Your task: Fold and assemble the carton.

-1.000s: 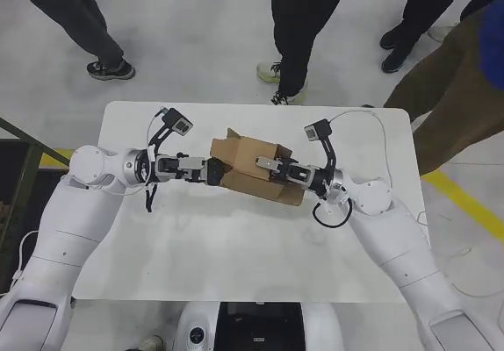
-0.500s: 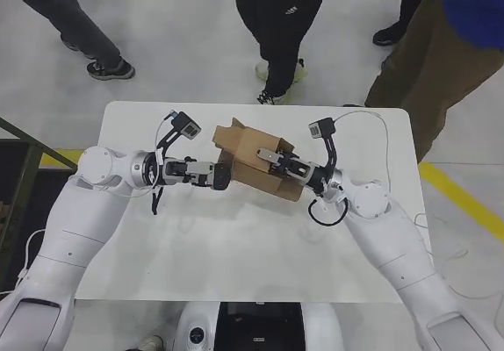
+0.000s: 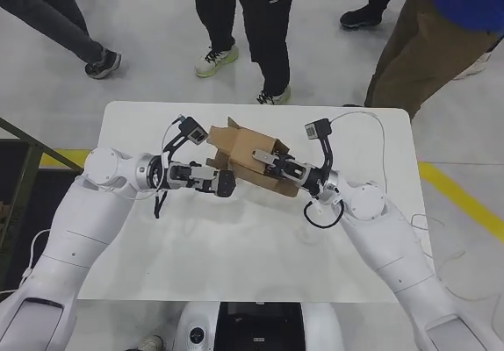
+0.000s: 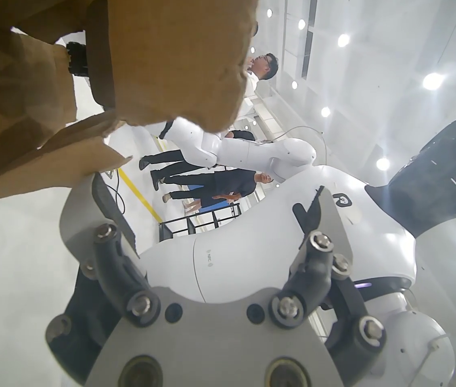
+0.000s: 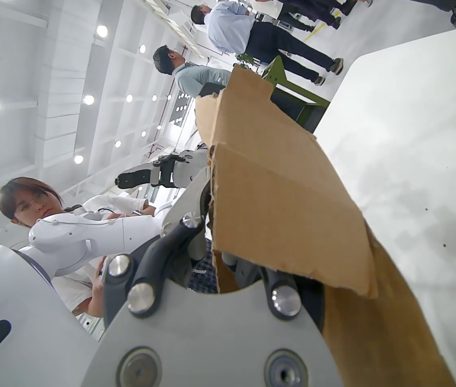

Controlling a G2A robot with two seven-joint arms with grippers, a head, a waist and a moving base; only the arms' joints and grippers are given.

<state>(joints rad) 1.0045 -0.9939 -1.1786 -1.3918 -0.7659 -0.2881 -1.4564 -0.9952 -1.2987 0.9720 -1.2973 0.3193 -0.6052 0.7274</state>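
The brown corrugated cardboard carton [image 3: 245,156] is held half opened in the air, well above the far middle of the white counter [image 3: 234,254]. Its long axis slants from far left to near right, roughly along the line between the two arms. The right arm [image 3: 357,197] has it in hand: its jaws are closed on a wall at the carton's right-hand end, and in the right wrist view the panel runs down between the fingers [image 5: 189,219]. The left arm [image 3: 138,168] comes in from the opposite side. Its jaws stand wide apart and hold nothing, just beside the carton's near-left corner; whether they touch it cannot be told. In the left wrist view the cardboard lies ahead of those jaws and off to one side, past one finger rather than between the two. The left jaws would probably have to shift sideways toward the carton before closing. The loose, ragged flaps standing up at that end look likeliest to get in the way
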